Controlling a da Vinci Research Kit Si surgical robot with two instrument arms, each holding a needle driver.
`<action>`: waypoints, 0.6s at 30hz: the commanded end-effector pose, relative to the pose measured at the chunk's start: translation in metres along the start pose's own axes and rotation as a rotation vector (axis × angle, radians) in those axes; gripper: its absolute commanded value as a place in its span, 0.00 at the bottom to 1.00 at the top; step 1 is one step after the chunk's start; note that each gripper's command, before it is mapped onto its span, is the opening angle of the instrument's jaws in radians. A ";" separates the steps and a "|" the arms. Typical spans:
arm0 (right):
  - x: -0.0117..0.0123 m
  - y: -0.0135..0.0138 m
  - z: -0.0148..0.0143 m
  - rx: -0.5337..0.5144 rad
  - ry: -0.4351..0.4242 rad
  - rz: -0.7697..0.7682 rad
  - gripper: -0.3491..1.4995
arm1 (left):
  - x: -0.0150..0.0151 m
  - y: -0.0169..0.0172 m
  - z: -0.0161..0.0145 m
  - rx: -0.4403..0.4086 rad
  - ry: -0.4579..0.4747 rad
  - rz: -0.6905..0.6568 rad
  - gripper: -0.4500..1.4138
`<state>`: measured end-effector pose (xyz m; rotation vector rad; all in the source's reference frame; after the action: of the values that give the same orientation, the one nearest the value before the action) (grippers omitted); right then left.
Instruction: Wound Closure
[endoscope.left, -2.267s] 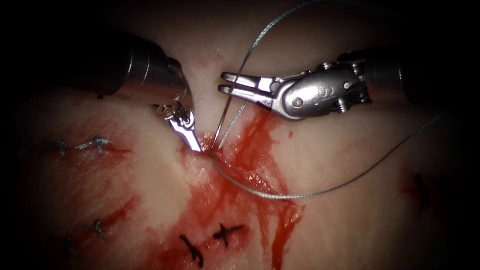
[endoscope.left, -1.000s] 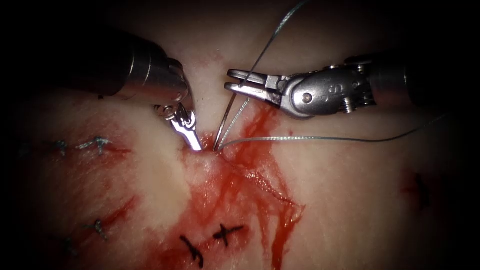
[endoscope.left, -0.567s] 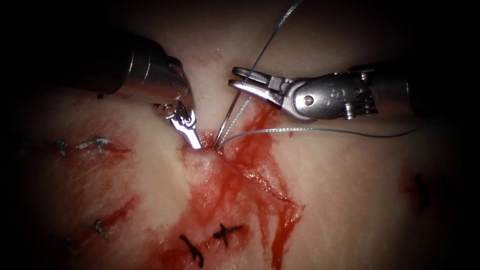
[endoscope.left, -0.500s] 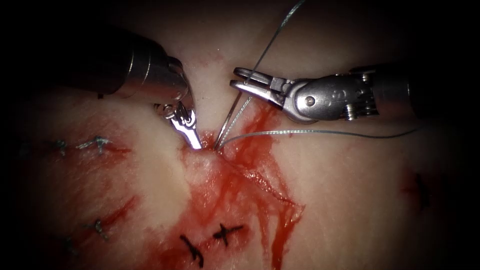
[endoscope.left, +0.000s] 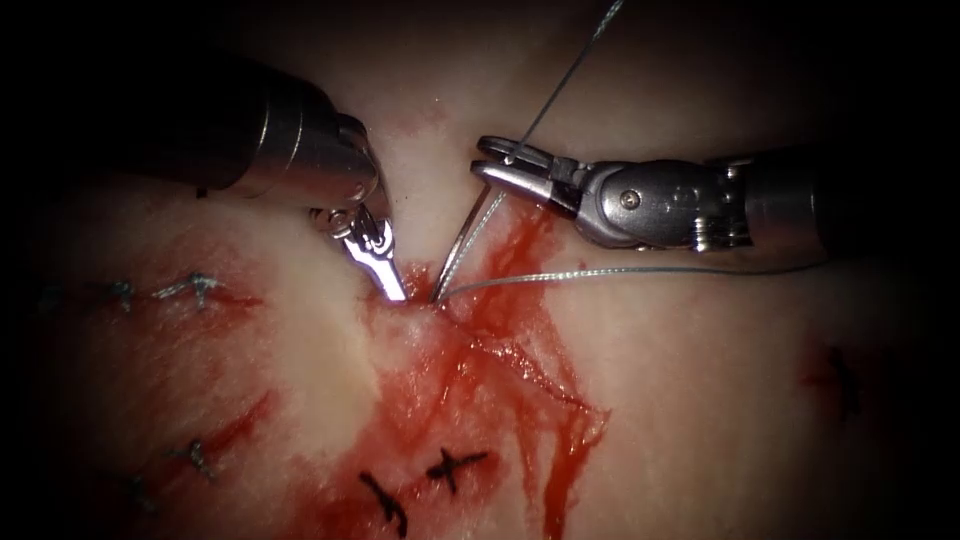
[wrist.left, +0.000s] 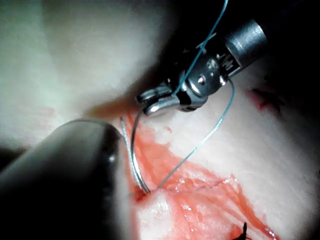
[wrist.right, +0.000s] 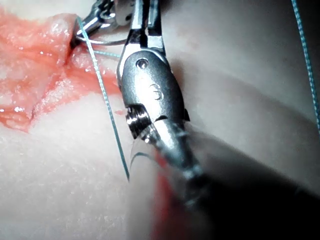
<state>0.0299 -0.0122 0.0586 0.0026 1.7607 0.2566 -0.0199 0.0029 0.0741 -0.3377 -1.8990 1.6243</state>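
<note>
Since the earlier frames the thread (endoscope.left: 620, 271) has drawn taut. Right claw (endoscope.left: 490, 160) grips the needle (endoscope.left: 462, 240) near its tail, its tip buried at the cut (endoscope.left: 470, 350); left claw (endoscope.left: 392, 290) pinches the tissue (endoscope.left: 700, 400) beside it.

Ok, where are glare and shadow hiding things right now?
Endoscope view: the edges fall dark over both shafts. Glare sits on the left tool, whose tip is at the tissue by the cut's left edge, so its hold is unclear. The right tool grips the thread. Left wrist view: the dark shaft crowds the needle, which stands in the tissue. Right wrist view: bright sheen on the right tool's body.
</note>
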 end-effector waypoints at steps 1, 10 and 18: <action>-0.0003 0.0000 0.0008 -0.011 0.002 0.000 0.00 | 0.0005 -0.0004 0.0003 0.000 0.000 0.000 0.00; 0.0000 0.0005 0.0004 -0.086 -0.014 -0.008 0.00 | 0.0005 -0.0004 0.0004 -0.001 0.000 0.006 0.00; 0.0003 0.0012 0.0001 -0.106 -0.019 -0.045 0.00 | 0.0005 -0.0003 0.0004 -0.001 -0.001 0.006 0.00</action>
<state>0.0288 -0.0112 0.0583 -0.1106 1.7215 0.3175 -0.0199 0.0029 0.0740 -0.3431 -1.9002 1.6288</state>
